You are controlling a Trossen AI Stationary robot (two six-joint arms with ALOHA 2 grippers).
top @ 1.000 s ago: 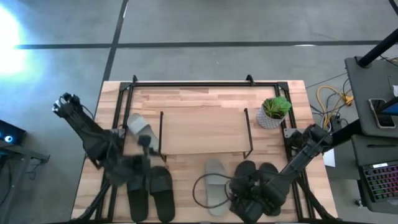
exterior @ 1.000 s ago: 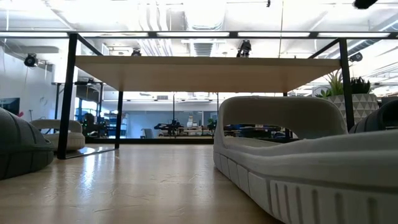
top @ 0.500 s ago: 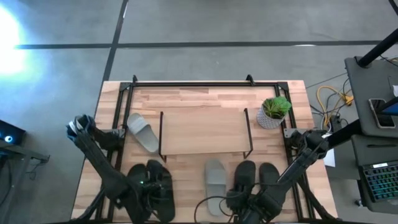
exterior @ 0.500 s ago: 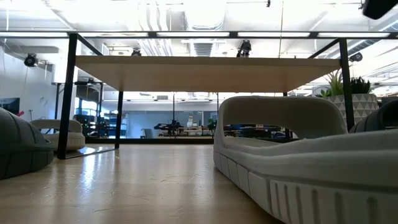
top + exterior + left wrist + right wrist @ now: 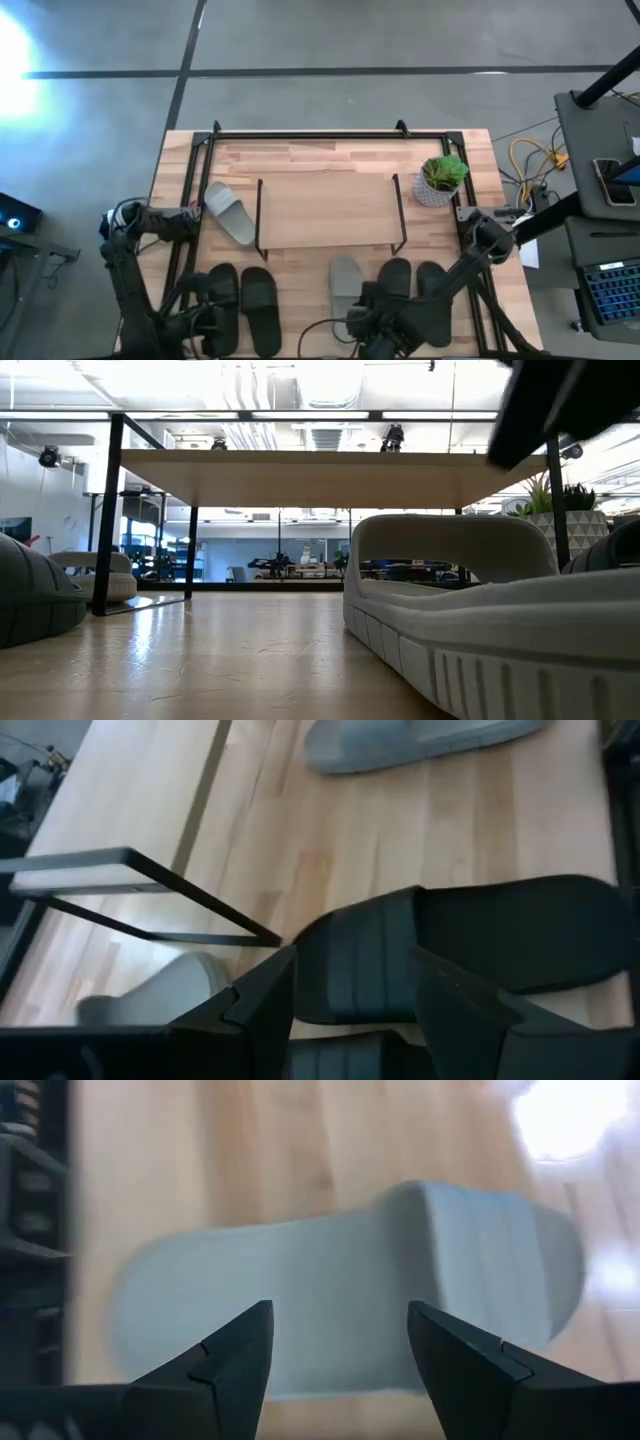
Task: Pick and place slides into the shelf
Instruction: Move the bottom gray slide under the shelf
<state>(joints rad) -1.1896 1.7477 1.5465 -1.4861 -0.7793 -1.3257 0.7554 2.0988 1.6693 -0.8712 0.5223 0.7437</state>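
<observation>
A grey slide (image 5: pixel 350 1290) is seen lying flat on the table (image 5: pixel 330 155), beyond the spread fingers of the right gripper (image 5: pixel 340 1345). A black slide (image 5: pixel 450 950) is framed by the open left gripper (image 5: pixel 355 990), in front of the shelf (image 5: pixel 325 208).

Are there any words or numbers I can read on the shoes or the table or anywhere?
None can be read.
The grey slide under the right gripper shows no print or logo.
The black slide before the left gripper is plain too.
The shelf and the plant pot carry no label.
The laptop and screens at the picture's edge are too small to read.
</observation>
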